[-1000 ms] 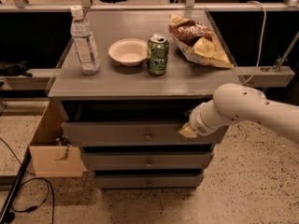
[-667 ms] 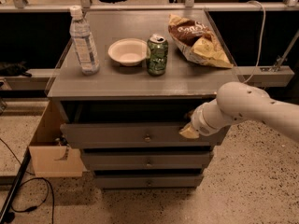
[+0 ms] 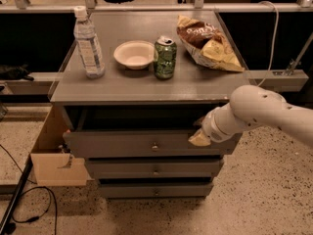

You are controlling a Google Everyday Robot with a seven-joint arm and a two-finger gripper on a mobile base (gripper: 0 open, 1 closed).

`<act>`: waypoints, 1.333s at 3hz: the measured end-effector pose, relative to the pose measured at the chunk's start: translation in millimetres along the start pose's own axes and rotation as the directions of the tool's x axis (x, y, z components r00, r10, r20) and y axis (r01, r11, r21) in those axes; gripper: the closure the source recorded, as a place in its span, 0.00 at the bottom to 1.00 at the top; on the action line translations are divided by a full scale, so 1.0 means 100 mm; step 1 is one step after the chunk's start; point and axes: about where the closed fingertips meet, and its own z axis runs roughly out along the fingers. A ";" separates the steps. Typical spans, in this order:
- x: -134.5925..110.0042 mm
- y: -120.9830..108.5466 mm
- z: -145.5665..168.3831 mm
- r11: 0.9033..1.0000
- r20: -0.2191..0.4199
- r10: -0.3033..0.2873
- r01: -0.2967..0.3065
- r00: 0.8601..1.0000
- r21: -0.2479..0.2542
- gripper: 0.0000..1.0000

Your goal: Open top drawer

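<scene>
Gripper (image 3: 199, 138) at top drawer (image 3: 122, 144) R end, moved slightly vs. earlier (grip state unclear).

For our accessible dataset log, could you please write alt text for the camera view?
The robot's gripper is at the right end of the top drawer of a grey cabinet, right of its centre knob; a dark gap shows above the drawer front. On the cabinet top are a water bottle, a bowl, a green can and a chip bag.
</scene>
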 end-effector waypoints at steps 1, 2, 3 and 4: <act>0.00 0.00 0.00 1.000 0.000 0.000 0.000 1.000 0.000 0.50; 0.00 0.00 0.00 1.000 0.000 0.000 0.000 1.000 0.000 0.27; 0.00 0.00 0.00 1.000 0.000 0.000 0.000 1.000 0.000 0.04; 0.00 0.00 0.00 1.000 0.000 0.000 0.000 1.000 0.000 0.00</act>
